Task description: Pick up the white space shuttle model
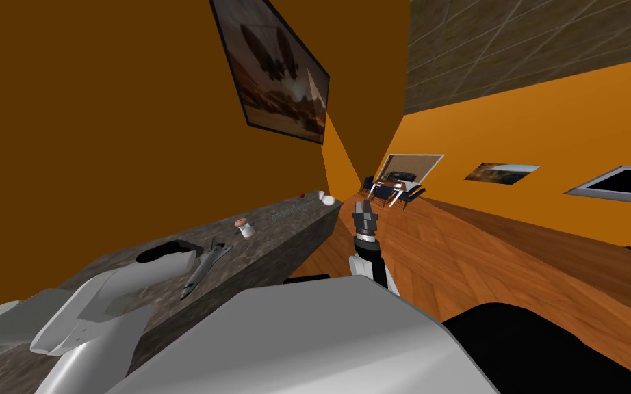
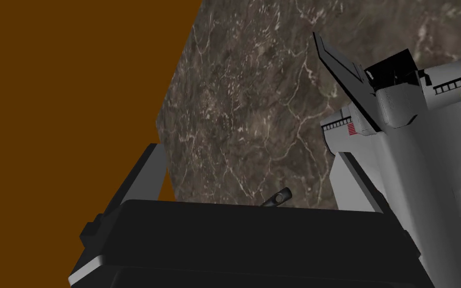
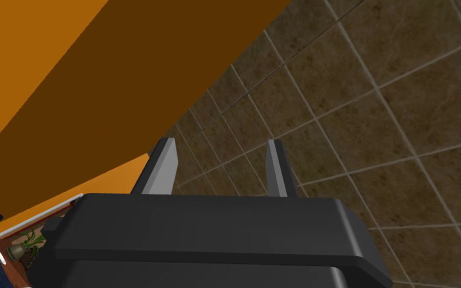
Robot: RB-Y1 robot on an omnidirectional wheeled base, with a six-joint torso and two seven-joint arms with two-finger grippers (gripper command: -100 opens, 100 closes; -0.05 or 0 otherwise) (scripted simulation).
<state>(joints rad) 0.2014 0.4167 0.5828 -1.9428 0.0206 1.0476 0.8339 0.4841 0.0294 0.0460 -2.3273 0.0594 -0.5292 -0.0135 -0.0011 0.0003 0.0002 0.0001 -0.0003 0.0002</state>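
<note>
Your left arm: white and grey forearm, stretched forward, low at your left side. Your left gripper: dark box, two thin light grey blade fingers spread wide, gap empty. Your right arm: white, held upright ahead of you. Your right gripper: pointing up, fingers parted, nothing between them.

The surface looks like smooth brown stone, marbled with pale veins. The space shuttle model has a smooth white shell with flat black fin and panels; it may be plastic, though the finish alone does not settle it. The left gripper has matt grey fingers on a dull black body. The floor is warm wood planking.
</note>
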